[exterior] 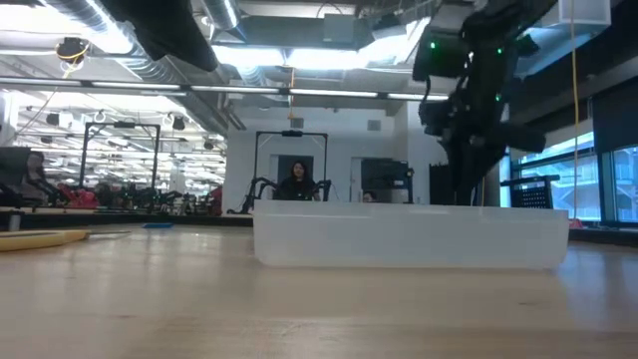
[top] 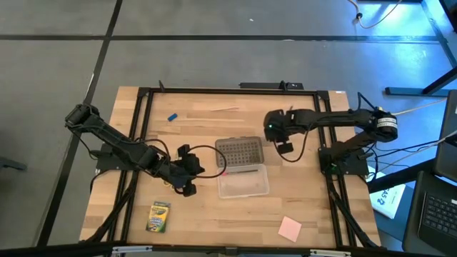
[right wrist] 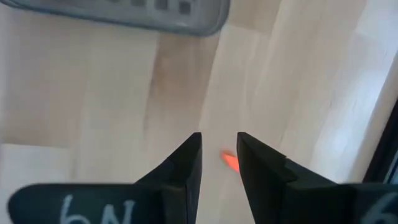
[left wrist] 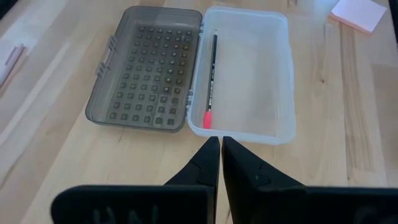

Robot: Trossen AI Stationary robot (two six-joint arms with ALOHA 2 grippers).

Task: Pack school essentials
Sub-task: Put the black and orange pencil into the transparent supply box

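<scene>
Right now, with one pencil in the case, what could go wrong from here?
1. The crayon box, sticky-note pad and blue eraser lie far apart, so long reaches could miss.
2. The left gripper, jaws shut, sits close to the clear case and could shove it.
3. The open grey lid lies near the right gripper.

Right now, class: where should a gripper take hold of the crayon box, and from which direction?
The crayon box lies flat on the table, clear of everything else. Probably best: come straight down from above and close across its two long edges near the middle, since that narrow span suits two fingers.
</scene>
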